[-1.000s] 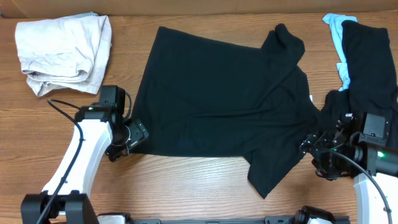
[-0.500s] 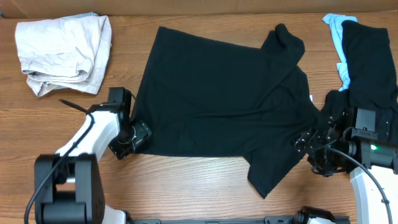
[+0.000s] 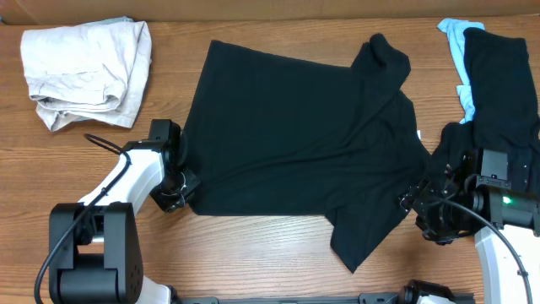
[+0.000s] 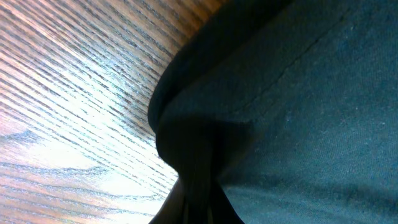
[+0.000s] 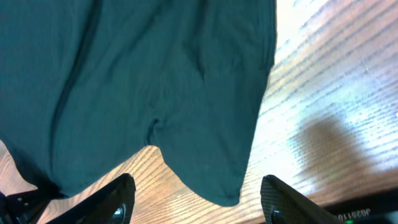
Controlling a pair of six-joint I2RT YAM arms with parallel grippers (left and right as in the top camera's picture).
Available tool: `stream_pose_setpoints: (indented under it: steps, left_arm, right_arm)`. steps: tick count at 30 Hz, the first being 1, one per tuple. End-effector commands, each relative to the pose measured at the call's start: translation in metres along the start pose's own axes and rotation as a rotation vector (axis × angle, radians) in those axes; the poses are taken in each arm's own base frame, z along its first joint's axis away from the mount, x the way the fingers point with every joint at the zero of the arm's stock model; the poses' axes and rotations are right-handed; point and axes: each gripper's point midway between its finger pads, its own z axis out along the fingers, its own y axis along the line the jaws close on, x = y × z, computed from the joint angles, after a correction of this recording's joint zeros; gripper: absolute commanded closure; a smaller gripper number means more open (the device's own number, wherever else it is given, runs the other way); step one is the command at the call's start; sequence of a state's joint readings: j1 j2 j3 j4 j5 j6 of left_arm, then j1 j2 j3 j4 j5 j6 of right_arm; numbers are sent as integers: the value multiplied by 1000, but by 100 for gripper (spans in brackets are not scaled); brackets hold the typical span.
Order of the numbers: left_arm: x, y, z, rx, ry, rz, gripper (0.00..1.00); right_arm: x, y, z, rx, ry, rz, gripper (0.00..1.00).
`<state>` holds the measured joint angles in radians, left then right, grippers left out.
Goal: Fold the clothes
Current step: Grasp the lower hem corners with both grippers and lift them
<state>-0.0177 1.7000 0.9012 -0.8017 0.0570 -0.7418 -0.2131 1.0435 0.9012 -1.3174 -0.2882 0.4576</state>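
Three garments of the clothes lie on the wooden table point(image 3: 253, 253): two black and one light blue. A fourth, a crumpled beige garment point(image 3: 84, 72), sits apart at the far left corner. Two grippers are in view.

The black T-shirt point(image 3: 295, 139) is spread flat in the middle. The left gripper point(image 3: 179, 187) is at its near left corner. In the left wrist view its fingers are pressed together on the bunched hem, which puckers where it runs into them.

The right gripper point(image 3: 418, 201) is just beside the shirt's near sleeve point(image 3: 363, 232). Its fingers point(image 5: 118, 199) are spread wide, with the sleeve's end lying in the gap ahead of them. They are above the cloth and do not touch it.

The second black garment point(image 3: 502, 76) lies at the right, cut off by the frame edge and partly covered by the right arm. The light-blue piece point(image 3: 456, 38) shows only as a strip along its left side.
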Motion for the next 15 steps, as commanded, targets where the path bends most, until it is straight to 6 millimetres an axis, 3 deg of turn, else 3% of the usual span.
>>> stream_pose_setpoints:
  steps: [1,7,15]
  left_arm:
    - [-7,9,8,-37,-15,-25,96]
    - [-39,-1,-11,26,-74,-53,96]
    - [-50,-8,-18,52,-108,-50,96]
  right_arm:
    - [4,0,2,10,9,25,34]
    - [20,7,8,25,55,48,39]
    - [84,-4,45,158,220,69,41]
